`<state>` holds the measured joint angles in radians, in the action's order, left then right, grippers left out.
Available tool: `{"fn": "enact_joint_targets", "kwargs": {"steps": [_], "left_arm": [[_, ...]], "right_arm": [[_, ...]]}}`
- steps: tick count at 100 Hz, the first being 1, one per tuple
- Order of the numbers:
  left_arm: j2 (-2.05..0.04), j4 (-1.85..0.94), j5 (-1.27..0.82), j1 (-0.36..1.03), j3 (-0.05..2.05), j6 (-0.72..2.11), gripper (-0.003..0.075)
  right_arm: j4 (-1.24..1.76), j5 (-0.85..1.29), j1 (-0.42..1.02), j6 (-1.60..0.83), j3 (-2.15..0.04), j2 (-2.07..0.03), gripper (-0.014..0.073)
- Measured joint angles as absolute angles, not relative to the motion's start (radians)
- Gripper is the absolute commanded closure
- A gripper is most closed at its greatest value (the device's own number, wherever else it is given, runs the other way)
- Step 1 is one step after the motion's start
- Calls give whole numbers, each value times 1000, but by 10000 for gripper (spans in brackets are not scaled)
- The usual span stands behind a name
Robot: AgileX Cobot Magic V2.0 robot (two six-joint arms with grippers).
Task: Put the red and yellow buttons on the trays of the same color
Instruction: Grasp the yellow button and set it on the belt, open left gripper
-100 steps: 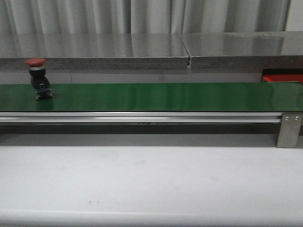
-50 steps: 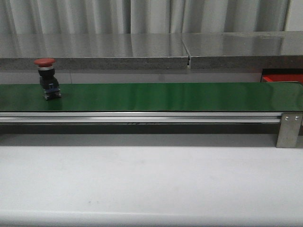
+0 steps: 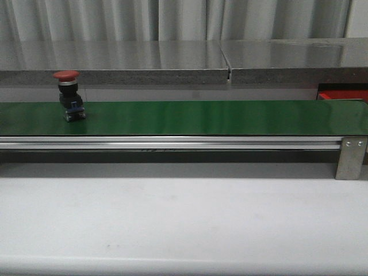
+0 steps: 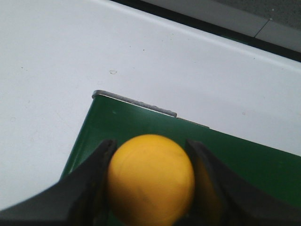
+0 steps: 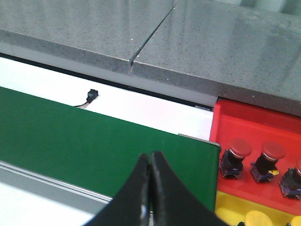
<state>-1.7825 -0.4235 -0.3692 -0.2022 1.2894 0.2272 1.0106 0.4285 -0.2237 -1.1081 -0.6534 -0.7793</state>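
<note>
Belt (image 3: 201,118) has carried your red button (image 3: 70,96) rightward, toward the red tray (image 5: 254,127). Left gripper (image 4: 149,181) grips a yellow button (image 4: 150,178) over the belt end. Right gripper (image 5: 150,186) is closed, empty; ready it.

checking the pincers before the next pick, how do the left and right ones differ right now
The left pincer is spread around a yellow button, its fingers against the cap's sides; the right pincer is shut on nothing, fingertips touching. The left one hangs over the end of the green belt with white table around it; the right one hangs over the belt's other end, beside the red tray that holds red buttons. Both have dark fingers and hang above the belt.
</note>
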Motion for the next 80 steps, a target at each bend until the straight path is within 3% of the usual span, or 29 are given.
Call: {"fn": "enact_joint_targets", "kwargs": {"steps": [80], "left_arm": [[-1833, -424, -379, -202, 1289, 227, 741]], "right_arm": [[1011, 429, -224, -1108, -653, -779, 711]]}}
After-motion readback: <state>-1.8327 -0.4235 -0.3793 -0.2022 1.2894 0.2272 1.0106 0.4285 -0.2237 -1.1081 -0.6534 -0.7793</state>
